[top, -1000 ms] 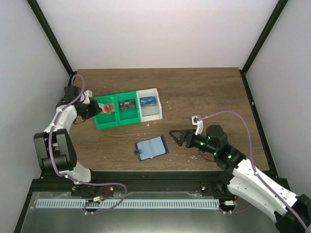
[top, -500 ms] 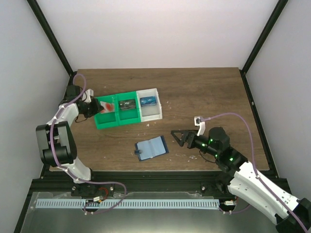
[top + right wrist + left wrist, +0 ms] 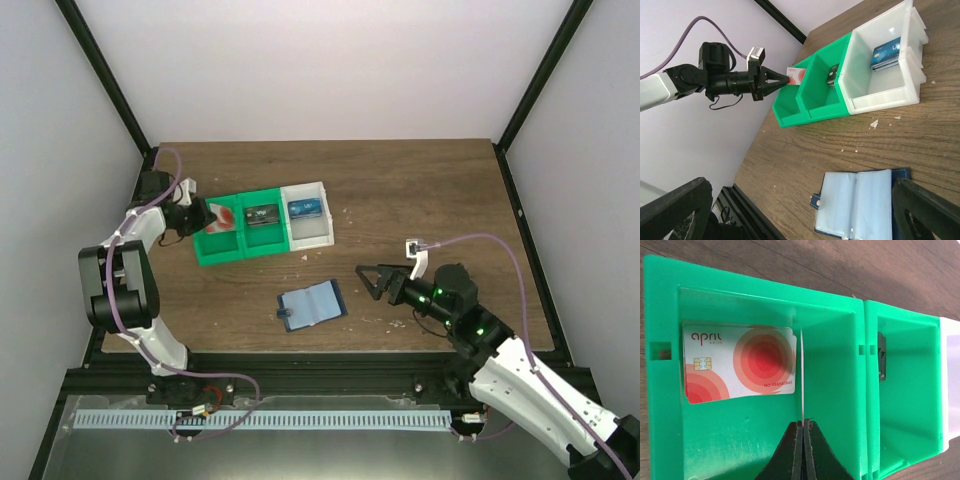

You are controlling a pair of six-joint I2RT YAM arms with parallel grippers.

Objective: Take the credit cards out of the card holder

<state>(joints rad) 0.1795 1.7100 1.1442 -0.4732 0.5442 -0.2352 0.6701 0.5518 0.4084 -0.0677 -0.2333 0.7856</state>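
Note:
My left gripper (image 3: 803, 423) is shut on a thin card seen edge-on (image 3: 803, 385), held upright over the tray's left green compartment. That held card looks red and white in the right wrist view (image 3: 796, 75). A white card with red circles (image 3: 740, 362) lies flat in that compartment. A dark card (image 3: 262, 214) is in the middle compartment and a blue card (image 3: 305, 209) in the white one. The blue card holder (image 3: 312, 304) lies open on the table, its clear pockets (image 3: 860, 200) looking empty. My right gripper (image 3: 366, 282) is open, to the right of the holder.
The green-and-white three-compartment tray (image 3: 225, 262) sits at the back left of the wooden table (image 3: 420, 200). Small white crumbs (image 3: 873, 123) lie between tray and holder. Black frame posts stand along the table's left and right edges.
My left gripper has shifted slightly toward the tray's left compartment with the card. My right arm has drawn back a little to the right, still open.

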